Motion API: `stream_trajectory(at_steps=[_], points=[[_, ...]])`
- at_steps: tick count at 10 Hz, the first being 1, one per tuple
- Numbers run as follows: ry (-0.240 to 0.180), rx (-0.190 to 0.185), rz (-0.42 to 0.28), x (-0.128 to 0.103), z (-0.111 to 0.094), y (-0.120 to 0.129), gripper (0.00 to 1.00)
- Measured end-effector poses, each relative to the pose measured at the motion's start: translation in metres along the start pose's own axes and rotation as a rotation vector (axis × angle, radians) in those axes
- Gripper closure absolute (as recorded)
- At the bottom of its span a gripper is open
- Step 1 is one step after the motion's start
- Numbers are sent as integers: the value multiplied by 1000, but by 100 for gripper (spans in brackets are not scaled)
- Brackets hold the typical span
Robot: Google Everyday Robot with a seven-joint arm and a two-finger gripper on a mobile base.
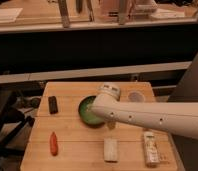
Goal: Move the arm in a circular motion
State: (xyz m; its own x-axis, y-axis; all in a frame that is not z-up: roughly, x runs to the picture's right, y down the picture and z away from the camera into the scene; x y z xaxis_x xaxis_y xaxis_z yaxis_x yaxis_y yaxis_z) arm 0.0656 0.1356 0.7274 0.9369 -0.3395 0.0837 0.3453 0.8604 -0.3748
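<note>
The arm (152, 116), thick, white and tubular with small dark screw holes, reaches in from the right edge across the wooden table (72, 160). Its rounded end joint (108, 93) sits above the right rim of a green bowl (88, 112) at the table's middle and covers part of it. My gripper (111, 124) is tucked under that end of the arm. Only a small pale bit of it shows below the arm, just right of the bowl.
A black bar (53, 104) lies at the left, with a red-orange pepper-like item (53, 143) in front of it. A white block (110, 149) and a pale bottle (150, 147) lie near the front. A small round cup (136, 96) stands at the back right. A dark counter runs behind the table.
</note>
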Motion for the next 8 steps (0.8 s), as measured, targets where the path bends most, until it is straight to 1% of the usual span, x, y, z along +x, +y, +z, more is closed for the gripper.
stream_trajectory(at_steps=[3, 5, 8], points=[[-3, -1, 23, 33, 14, -10, 20], [-11, -2, 41, 38, 17, -12, 20], [-31, -8, 77, 66, 25, -11, 20]])
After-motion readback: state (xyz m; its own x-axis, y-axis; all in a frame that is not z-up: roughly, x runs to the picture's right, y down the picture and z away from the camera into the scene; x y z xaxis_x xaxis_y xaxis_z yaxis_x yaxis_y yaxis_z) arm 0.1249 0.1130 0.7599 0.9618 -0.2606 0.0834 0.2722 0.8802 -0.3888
